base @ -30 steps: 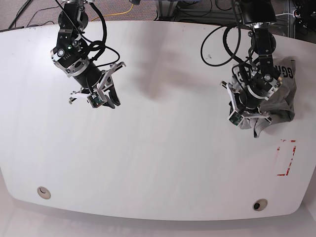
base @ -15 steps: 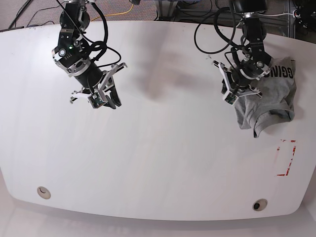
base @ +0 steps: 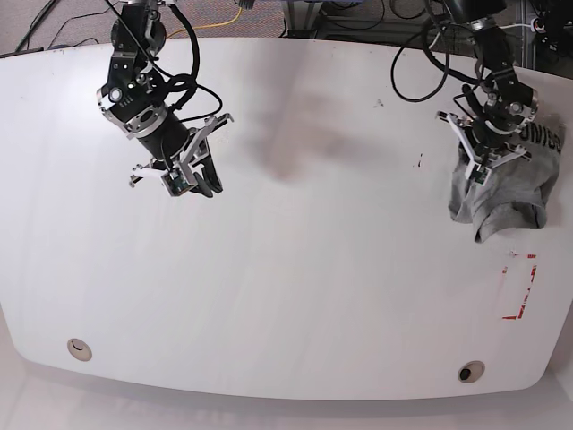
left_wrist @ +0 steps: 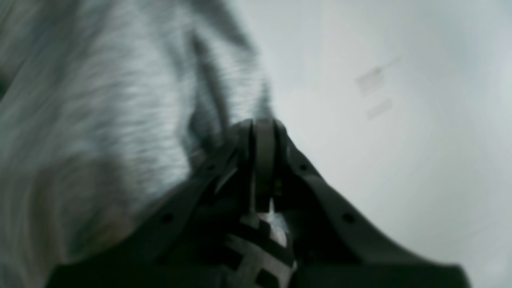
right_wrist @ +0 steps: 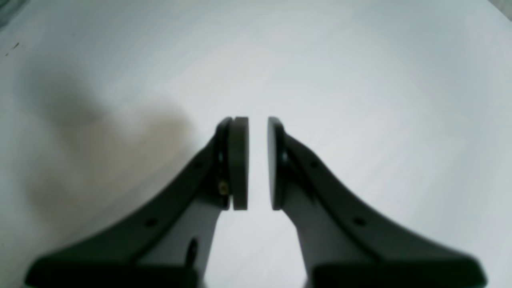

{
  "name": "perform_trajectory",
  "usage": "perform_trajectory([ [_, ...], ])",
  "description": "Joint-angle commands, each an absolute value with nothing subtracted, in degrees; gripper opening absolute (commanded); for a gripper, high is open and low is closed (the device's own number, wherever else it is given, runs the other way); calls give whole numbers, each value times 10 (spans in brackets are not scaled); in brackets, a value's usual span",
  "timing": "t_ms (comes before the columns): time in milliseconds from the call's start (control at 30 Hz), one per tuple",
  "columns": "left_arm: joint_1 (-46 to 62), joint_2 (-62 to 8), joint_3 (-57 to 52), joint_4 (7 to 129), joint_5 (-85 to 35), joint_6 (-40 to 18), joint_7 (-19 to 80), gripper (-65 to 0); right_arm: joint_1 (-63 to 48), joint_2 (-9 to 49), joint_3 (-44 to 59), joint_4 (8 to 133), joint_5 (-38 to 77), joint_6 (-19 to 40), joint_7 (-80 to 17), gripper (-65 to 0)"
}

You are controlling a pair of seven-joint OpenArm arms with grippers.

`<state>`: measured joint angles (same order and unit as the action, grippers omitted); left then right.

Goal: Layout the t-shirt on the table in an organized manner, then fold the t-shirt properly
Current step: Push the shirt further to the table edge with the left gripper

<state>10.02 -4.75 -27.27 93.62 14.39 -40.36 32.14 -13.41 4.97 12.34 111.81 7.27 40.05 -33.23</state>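
The heather-grey t-shirt [base: 515, 193] lies bunched up near the right edge of the white table [base: 313, 269], with part of its black lettering showing. My left gripper [base: 479, 175] is at the bunch's left upper edge, shut on the fabric. In the blurred left wrist view its fingers [left_wrist: 262, 122] are pressed together, and grey t-shirt cloth [left_wrist: 120, 100] fills the left side. My right gripper [base: 192, 184] hovers over the bare table at the far left. It is open, with a narrow gap between the pads [right_wrist: 258, 120] and nothing in them.
A red rectangular outline [base: 519, 287] is marked on the table just below the t-shirt. Two round holes [base: 79, 349] [base: 471, 371] sit near the front edge. Cables hang from both arms at the back edge.
My left gripper has swung right and toward the back, dragging the bunched t-shirt with it toward the table's right edge. The right arm has hardly moved.
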Motion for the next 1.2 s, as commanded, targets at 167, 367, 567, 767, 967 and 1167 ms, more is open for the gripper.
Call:
perform_trajectory([
  [167,97,-62,-341,944,141,-400,314,-650,-134,47,124,1131,80,400,-316,-575],
  [367,101,-62,-345,945,141,-400,314,-650,-134,46,124,1132,80,400,-316,-575],
  [567,97,-58,-313,949,140,-400,314,-650,-135,45,124,1139,80,400,-316,-575],
  [767,54,-49,-255,944,142,-400,315,-650,-135,45,124,1139,80,400,-316,-575],
  [967,-4,-30,-234,912,144,-400,315,-650,-134,45,124,1139,80,400,-316,-575],
  [1167,-42,-33,-222,860,144,-400,315,-650,-134,44,124,1139,80,400,-316,-575],
])
